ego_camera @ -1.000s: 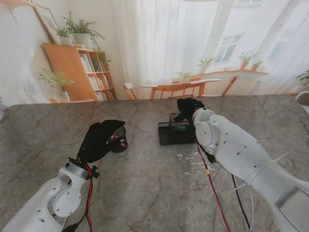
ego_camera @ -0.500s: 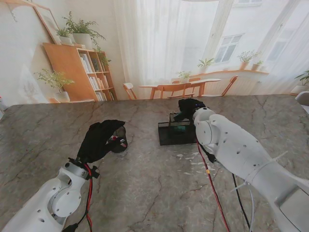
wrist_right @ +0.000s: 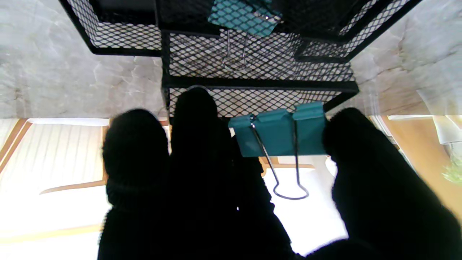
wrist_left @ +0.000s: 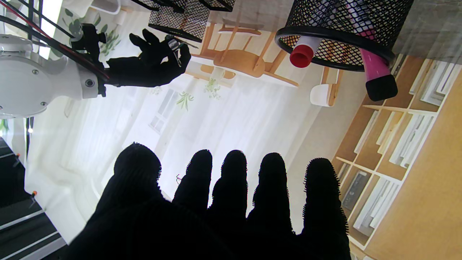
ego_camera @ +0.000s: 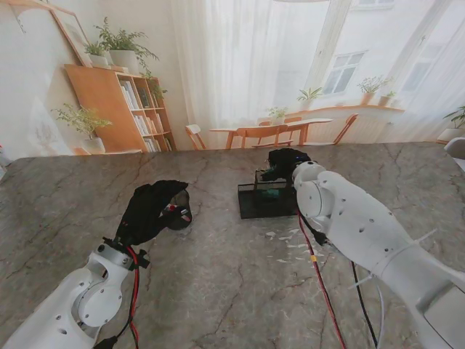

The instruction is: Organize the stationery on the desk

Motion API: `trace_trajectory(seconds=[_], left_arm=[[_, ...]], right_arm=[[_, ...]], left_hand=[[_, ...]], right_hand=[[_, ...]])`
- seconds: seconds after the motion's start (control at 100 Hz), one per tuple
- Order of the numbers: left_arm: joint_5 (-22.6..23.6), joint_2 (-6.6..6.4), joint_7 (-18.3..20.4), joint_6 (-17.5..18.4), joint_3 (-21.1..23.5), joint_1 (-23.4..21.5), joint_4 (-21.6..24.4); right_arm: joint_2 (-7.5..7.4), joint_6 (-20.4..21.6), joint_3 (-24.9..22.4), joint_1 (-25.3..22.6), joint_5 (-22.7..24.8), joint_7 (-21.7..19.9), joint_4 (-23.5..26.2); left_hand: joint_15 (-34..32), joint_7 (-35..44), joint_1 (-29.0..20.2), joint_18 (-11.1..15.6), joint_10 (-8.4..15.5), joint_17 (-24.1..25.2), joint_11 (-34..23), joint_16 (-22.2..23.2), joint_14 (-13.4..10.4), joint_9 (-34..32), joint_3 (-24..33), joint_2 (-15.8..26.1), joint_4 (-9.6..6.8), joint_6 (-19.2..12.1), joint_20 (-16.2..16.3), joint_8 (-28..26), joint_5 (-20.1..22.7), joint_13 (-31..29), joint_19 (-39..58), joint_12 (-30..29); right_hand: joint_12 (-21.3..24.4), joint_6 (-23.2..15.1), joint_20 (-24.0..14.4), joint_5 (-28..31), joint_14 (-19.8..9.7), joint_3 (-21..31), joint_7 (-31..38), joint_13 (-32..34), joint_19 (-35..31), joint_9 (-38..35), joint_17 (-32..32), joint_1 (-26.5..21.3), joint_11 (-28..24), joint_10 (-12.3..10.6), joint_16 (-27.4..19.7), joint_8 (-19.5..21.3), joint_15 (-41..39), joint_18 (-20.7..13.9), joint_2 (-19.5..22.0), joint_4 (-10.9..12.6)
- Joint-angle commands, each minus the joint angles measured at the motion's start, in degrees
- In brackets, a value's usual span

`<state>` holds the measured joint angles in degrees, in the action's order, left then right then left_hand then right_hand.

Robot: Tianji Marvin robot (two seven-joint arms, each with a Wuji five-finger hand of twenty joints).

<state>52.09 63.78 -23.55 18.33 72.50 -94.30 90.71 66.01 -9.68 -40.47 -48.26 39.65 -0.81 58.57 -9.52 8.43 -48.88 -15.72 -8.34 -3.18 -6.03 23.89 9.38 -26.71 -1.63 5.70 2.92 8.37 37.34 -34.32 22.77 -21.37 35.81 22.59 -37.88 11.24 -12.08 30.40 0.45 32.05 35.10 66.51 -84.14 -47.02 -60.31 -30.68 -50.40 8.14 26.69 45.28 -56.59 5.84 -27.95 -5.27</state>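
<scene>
Black-gloved, the left hand (ego_camera: 151, 209) hangs nearest to me above the marble table (ego_camera: 218, 291), fingers (wrist_left: 234, 180) straight and spread apart, holding nothing; its fingertips are just beside the round mesh pen cup (ego_camera: 178, 211), where a red-capped marker (wrist_left: 302, 54) and a pink pen (wrist_left: 375, 72) stand. Farther from me, the right hand (ego_camera: 282, 164) hangs over the black mesh organizer (ego_camera: 265, 201), thumb and fingers pinched on a teal binder clip (wrist_right: 278, 131) with its wire handles toward the palm. A second teal clip (wrist_right: 243, 16) already lies in the organizer's compartment beneath it.
</scene>
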Motion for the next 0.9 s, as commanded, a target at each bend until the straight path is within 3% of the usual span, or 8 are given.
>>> trace_trajectory(seconds=[0.0, 0.3, 0.5, 0.62, 0.76, 0.83, 0.89], left_arm=[[-0.2, 0.21, -0.1, 0.1, -0.2, -0.2, 0.1], [-0.2, 0.21, -0.2, 0.3, -0.2, -0.1, 0.0], [-0.1, 0.21, -0.3, 0.4, -0.1, -0.2, 0.0], [-0.2, 0.24, -0.4, 0.5, -0.1, -0.2, 0.1], [-0.1, 0.25, -0.6, 0.6, -0.1, -0.3, 0.1], [-0.1, 0.25, -0.6, 0.6, -0.1, -0.3, 0.1], [-0.1, 0.25, -0.6, 0.6, -0.1, -0.3, 0.1]], right_arm=[[-0.5, 0.8, -0.3, -0.1, 0.2, -1.1, 0.6], [-0.55, 0.1, -0.2, 0.0, 0.2, -1.6, 0.6], [-1.24, 2.0, -2.4, -1.5, 1.5, -1.7, 2.9], [-1.84, 3.4, -4.1, -2.4, 2.5, -2.8, 4.8], [-1.92, 3.8, -4.3, -2.5, 2.2, -3.2, 5.0], [-1.89, 3.7, -4.2, -2.5, 2.0, -3.4, 4.9], [-1.77, 3.4, -4.0, -2.5, 1.4, -3.5, 4.7]], left_hand=[[0.0, 0.3, -1.0, 0.7, 1.1, 0.3, 0.1, 0.2, -1.3, -0.4, -1.0, 3.3, -0.05, -0.5, -0.5, -0.2, 1.2, -1.0, -0.9, 0.3], [0.0, 0.3, -0.9, 0.6, 1.1, 0.3, 0.1, 0.2, -1.3, -0.4, -1.1, 3.2, -0.02, -0.5, -0.5, -0.2, 1.2, -0.9, -0.8, 0.3], [0.0, 0.3, -1.0, 0.6, 1.2, 0.3, 0.2, 0.2, -1.3, -0.4, -1.0, 3.3, -0.05, -0.6, -0.5, -0.2, 1.2, -1.0, -0.8, 0.3], [0.0, 0.4, -0.9, 0.6, 1.1, 0.3, 0.2, 0.2, -1.3, -0.4, -1.0, 3.3, -0.04, -0.6, -0.5, -0.2, 1.3, -1.0, -0.9, 0.3], [0.0, 0.4, -0.9, 0.6, 1.1, 0.3, 0.2, 0.2, -1.3, -0.5, -1.0, 3.2, -0.04, -0.6, -0.5, -0.2, 1.3, -1.1, -0.9, 0.3], [0.0, 0.4, -0.9, 0.6, 1.2, 0.3, 0.2, 0.3, -1.3, -0.4, -1.0, 3.2, -0.04, -0.6, -0.5, -0.2, 1.3, -1.1, -0.9, 0.3], [0.0, 0.3, -0.9, 0.6, 1.2, 0.3, 0.2, 0.3, -1.3, -0.4, -1.0, 3.3, -0.05, -0.7, -0.5, -0.2, 1.2, -1.1, -0.9, 0.3]], right_hand=[[-1.0, -1.5, 1.1, -1.4, 2.3, -1.6, -2.3, -1.3, -2.1, 1.8, -0.9, 1.6, -0.3, -0.8, 0.6, 1.6, -1.8, 1.7, 2.1, 2.2], [0.0, 0.0, 0.3, -3.1, 4.5, -4.0, -9.2, -4.5, -3.4, 8.2, 2.8, 2.8, 5.5, 2.2, 0.9, 2.9, -3.1, 4.2, 3.7, 2.6], [1.3, -2.4, -4.3, -6.9, 8.1, -1.4, -16.6, -8.7, -4.3, 14.1, 7.9, 12.0, 13.1, 5.7, 1.9, 3.1, -4.7, 8.6, 7.1, 2.2], [1.3, -3.8, -5.9, -7.4, 9.4, -1.2, -17.5, -10.4, -4.6, 14.8, 10.5, 13.1, 14.7, 6.2, 2.2, 3.0, -4.6, 10.2, 8.3, 2.1], [-0.2, -4.0, -7.1, -5.6, 9.2, -1.5, -17.0, -9.9, -5.0, 9.9, 10.8, 12.3, 12.7, 3.8, 2.5, 2.8, -4.7, 10.6, 8.8, 2.1], [-1.8, -1.9, -7.6, -3.8, 8.6, -1.8, -16.3, -8.2, -5.3, 3.8, 9.6, 11.8, 9.4, 0.8, 2.6, 2.7, -4.9, 10.4, 9.2, 2.2], [-2.1, 0.3, -7.7, -2.7, 8.5, -1.9, -16.1, -7.5, -5.4, 1.5, 9.2, 11.5, 8.1, -0.2, 2.5, 2.6, -4.9, 10.6, 9.5, 2.3]])
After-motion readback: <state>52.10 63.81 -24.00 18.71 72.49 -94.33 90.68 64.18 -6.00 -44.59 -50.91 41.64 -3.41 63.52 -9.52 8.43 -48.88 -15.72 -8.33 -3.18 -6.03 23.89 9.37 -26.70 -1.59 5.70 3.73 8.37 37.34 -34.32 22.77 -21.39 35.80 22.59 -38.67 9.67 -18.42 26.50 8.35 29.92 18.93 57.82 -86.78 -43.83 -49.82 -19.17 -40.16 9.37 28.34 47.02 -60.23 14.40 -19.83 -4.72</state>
